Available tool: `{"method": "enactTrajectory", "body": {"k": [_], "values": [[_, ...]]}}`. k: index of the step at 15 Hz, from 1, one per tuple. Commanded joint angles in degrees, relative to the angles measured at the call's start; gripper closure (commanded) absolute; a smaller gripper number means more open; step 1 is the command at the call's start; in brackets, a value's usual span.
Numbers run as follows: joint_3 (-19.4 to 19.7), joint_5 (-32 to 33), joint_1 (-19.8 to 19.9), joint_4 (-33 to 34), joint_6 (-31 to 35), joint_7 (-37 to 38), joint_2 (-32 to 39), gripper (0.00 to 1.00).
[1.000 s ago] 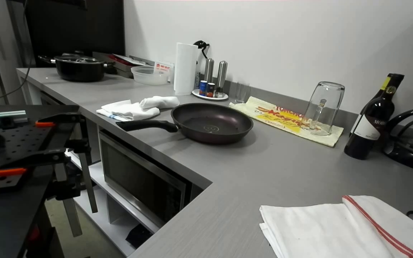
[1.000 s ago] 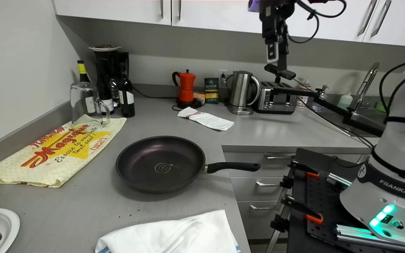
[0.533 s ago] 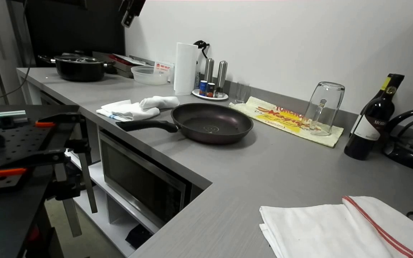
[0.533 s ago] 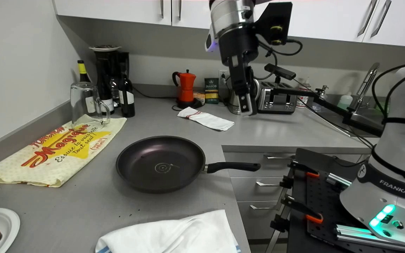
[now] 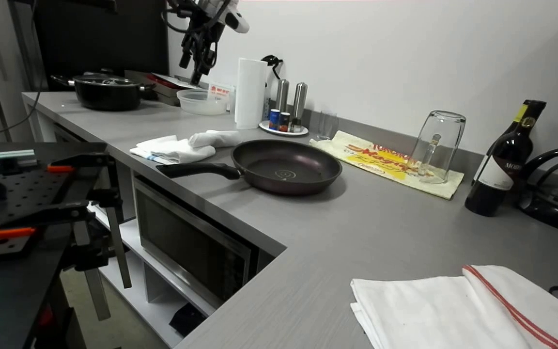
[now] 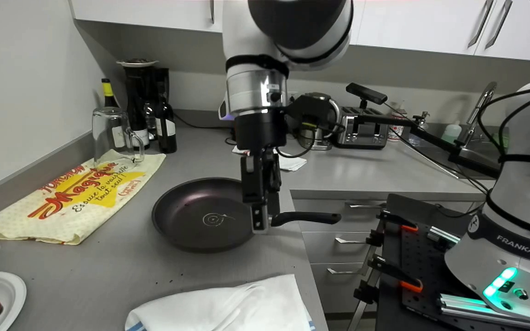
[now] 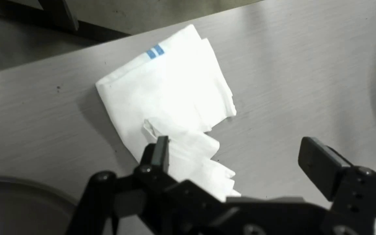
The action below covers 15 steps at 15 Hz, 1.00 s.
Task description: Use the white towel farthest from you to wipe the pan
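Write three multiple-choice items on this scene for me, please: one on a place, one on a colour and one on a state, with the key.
1. Where does the glass mug stand?
A. in the sink
B. on the yellow cloth
C. on the toaster

2. What colour are the stripes on the white towel in the wrist view?
A. red
B. green
C. blue

3. In what state is the gripper?
A. open
B. shut with nothing held
C. shut on the towel

1 B: both exterior views show its lower end on the cloth.
2 C: two short blue bands show by the towel's edge.
3 A: the fingers stand wide apart in the wrist view.
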<state>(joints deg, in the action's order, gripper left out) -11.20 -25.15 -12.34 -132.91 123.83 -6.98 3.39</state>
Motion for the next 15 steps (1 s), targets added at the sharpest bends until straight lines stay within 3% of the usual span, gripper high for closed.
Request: {"method": "enactTrajectory", "body": {"k": [1,7,15], "values": [[-1.58,0.21,-0.50,4.43,7.79,-1.98,8.93,0.00],[-3.66,4.12,-0.38,8.63,19.78,-4.12,19.42,0.00],[-4.43,13.53,-0.72,13.73,25.78,-2.65,28.97,0.00]]}}
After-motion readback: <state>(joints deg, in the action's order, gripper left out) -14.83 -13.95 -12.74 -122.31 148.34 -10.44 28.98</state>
